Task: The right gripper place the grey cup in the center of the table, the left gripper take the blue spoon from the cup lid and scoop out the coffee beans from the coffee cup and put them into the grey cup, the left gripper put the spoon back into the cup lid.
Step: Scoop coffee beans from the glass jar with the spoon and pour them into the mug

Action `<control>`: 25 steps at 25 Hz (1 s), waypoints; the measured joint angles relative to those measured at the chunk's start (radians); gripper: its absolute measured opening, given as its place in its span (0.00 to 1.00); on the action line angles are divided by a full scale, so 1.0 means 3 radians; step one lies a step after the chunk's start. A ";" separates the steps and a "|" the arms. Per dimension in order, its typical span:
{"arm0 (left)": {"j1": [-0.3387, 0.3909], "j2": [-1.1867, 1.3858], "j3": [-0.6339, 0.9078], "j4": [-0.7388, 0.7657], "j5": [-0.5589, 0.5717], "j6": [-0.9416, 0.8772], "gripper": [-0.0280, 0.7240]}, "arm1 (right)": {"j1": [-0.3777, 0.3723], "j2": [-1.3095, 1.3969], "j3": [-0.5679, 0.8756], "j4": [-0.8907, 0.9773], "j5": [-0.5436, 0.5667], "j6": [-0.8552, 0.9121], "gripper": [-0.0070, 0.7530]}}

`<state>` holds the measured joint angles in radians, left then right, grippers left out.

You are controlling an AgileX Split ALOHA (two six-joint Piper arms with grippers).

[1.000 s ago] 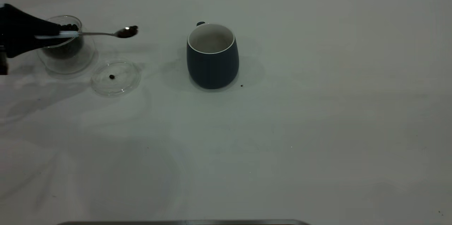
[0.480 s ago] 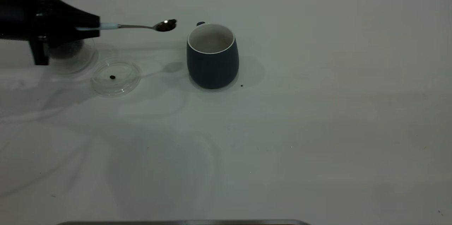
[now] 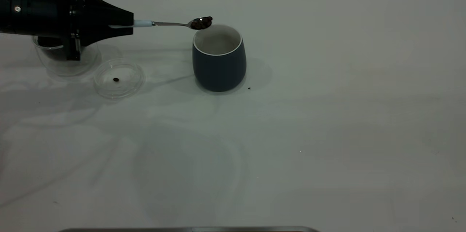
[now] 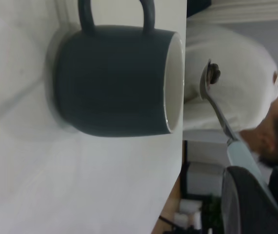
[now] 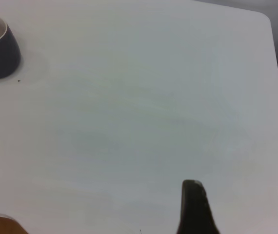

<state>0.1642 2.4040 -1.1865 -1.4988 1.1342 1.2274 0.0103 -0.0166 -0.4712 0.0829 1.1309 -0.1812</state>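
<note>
cup (image 4: 114, 80): on table (image 4: 56, 185), handle away from me | spoon (image 4: 227, 131): pinched by its pale blue handle in my left gripper (image 4: 248, 195), bowl just beyond the cup's rim | beans (image 4: 214, 73): in the spoon bowl | person (image 4: 236, 92): behind, white shirt

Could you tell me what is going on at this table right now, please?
The left claw holds the blue spoon by its handle, its bowl loaded with coffee beans and poised at the rim of the grey cup. The cup lid lies beside the coffee cup, with one bean in it. The right claw is off to the side over the table.
</note>
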 joint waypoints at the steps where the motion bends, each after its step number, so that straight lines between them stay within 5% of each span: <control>1: -0.0009 0.0000 0.0000 0.0000 0.0000 0.0075 0.21 | 0.0000 0.0000 0.0000 0.0000 0.0000 0.0000 0.62; 11: -0.0074 0.0000 0.0000 0.0000 -0.0027 0.0926 0.21 | 0.0000 0.0000 0.0000 0.0000 0.0000 0.0000 0.62; 19: -0.0174 0.0001 0.0000 -0.0281 -0.0499 0.2012 0.21 | 0.0000 0.0000 0.0000 0.0000 0.0000 0.0000 0.62; 25: -0.0174 0.0004 0.0000 -0.0654 -0.0249 0.2523 0.21 | 0.0000 0.0000 0.0000 0.0003 0.0000 0.0000 0.62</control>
<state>0.1121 2.4052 -1.1865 -1.6950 1.0595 1.9844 0.0103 -0.0166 -0.4712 0.0839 1.1309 -0.1812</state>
